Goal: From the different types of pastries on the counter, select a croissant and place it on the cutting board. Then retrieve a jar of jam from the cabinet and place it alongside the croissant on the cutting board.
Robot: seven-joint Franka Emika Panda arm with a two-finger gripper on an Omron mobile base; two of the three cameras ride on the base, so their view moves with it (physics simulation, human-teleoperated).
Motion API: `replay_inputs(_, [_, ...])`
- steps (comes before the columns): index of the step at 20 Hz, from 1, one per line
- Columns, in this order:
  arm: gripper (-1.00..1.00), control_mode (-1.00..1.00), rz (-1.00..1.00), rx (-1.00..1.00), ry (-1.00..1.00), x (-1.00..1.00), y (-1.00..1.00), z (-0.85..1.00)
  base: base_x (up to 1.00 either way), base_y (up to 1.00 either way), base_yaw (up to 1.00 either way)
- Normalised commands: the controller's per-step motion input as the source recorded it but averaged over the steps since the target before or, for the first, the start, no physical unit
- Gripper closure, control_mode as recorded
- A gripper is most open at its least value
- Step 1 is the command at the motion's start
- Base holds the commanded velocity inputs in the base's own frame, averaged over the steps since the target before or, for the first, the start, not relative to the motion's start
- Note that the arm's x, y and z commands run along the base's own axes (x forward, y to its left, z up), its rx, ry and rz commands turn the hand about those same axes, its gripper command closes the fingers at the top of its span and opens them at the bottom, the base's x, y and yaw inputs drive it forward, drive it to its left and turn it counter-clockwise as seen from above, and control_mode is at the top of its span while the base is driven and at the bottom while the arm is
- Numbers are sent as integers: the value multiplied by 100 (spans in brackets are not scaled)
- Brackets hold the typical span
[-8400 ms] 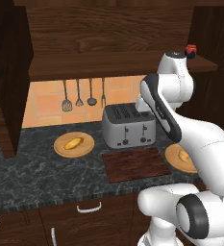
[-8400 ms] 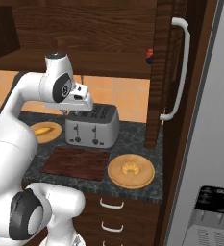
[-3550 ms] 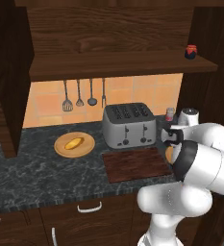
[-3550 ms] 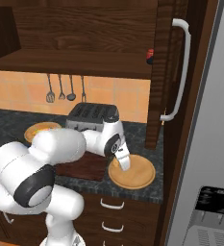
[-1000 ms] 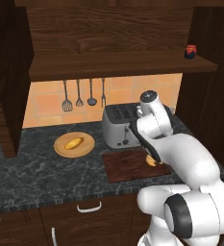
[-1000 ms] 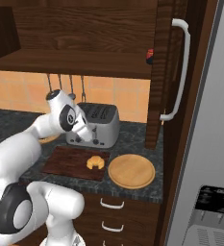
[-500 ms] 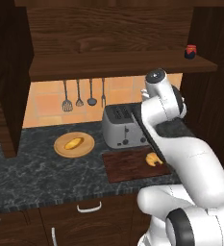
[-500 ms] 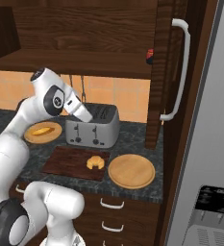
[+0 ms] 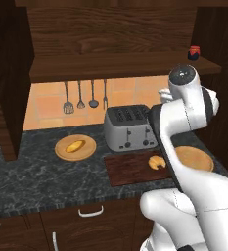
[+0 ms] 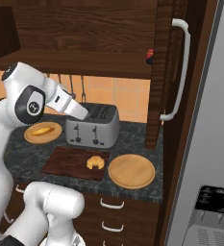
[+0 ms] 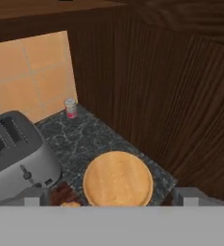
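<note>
While the arm stands raised above the counter (image 9: 47, 176), the scene reads as follows:
Croissant: the croissant (image 10: 96, 162) lies on the right end of the cutting board (image 10: 65, 162), free of the arm; the left base view shows it at the board's edge nearest the empty round wooden plate (image 10: 131, 171)
Gripper: the gripper's fingertips are cut off at the bottom of the hand view, so how far it is open cannot be told; nothing shows in its hold
Jam: the jar of jam (image 9: 194, 52) sits on the cabinet shelf (image 9: 115, 66), at its right end
Bun: 1 oval bun (image 9: 75, 146) rests on the left plate (image 9: 61, 149)
Toaster: the toaster (image 10: 93, 126) stands behind the board; a small shaker (image 11: 71, 108) stands by the tiled wall
</note>
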Motion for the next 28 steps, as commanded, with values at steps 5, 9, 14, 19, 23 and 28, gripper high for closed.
replay_inputs(5, [-100,-100,2,-7,0,-12,-49,100,0,0,0])
replay_inputs(9, [-100,-100,0,-4,0,0,-46,100,0,0,0])
replay_inputs(14, [-100,-100,0,-3,0,0,-32,97,0,0,0])
replay_inputs(19, [-100,-100,-1,-1,-1,7,-3,25,0,0,0])
replay_inputs(23, [-100,-100,3,0,-12,15,-2,3,0,0,0])
replay_inputs(28, [-100,-100,24,12,-35,28,-8,5,0,0,0])
